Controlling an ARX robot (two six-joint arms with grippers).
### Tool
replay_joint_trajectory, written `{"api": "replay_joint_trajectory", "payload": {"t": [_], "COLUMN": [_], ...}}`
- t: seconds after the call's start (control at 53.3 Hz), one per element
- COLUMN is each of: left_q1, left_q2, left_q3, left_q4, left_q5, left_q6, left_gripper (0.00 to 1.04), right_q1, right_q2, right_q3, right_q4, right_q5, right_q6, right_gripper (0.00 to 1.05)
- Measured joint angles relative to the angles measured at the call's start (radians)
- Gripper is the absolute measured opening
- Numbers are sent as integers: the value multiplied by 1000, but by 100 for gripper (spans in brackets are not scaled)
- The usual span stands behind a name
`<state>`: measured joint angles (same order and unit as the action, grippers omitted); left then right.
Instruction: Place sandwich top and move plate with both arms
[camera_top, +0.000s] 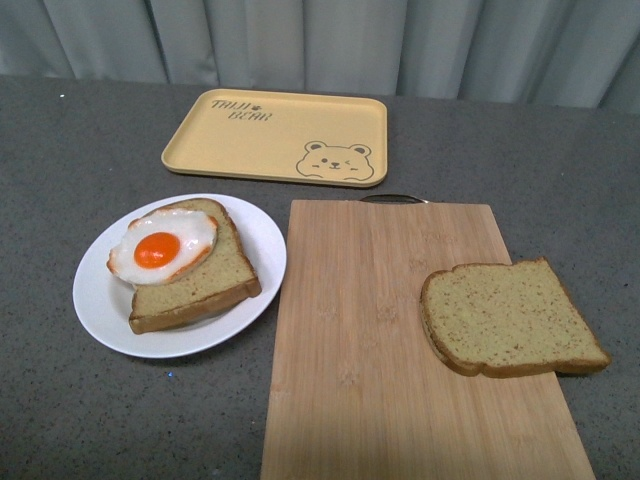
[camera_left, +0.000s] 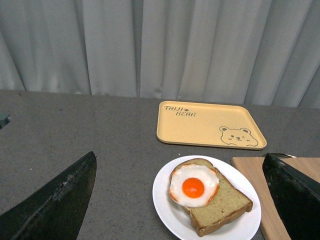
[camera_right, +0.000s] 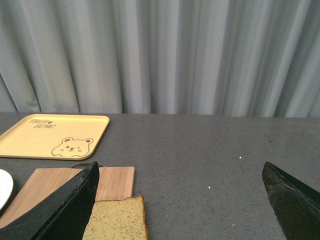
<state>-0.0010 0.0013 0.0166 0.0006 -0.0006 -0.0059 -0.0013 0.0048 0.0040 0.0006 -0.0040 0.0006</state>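
Yellow bear tray (camera_top: 275, 137), wooden cutting board (camera_top: 380, 330)

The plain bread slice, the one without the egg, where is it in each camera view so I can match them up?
Front view: the sandwich top lies lower right, on the cutting board, overhanging its right edge.
Left wrist view: not in it; only the board's corner shows.
Right wrist view: on the board, cropped by the picture's edge.
Shared landmark: the yellow bear tray, seen in all three.
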Motion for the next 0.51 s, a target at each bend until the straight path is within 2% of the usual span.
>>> {"api": "replay_joint_trajectory", "payload": {"t": [0.506], "left_q1": [0], "left_q2": [0], "left_q3": [0], "left_q4": [0], "left_q5": [0], "left_q6": [0], "left_gripper": [98], "right_q1": [0], "right_q2": [0], "right_q3": [0], "right_q4": [0], "right_q5": [0], "right_q6": [0], "right_gripper": [95]}}
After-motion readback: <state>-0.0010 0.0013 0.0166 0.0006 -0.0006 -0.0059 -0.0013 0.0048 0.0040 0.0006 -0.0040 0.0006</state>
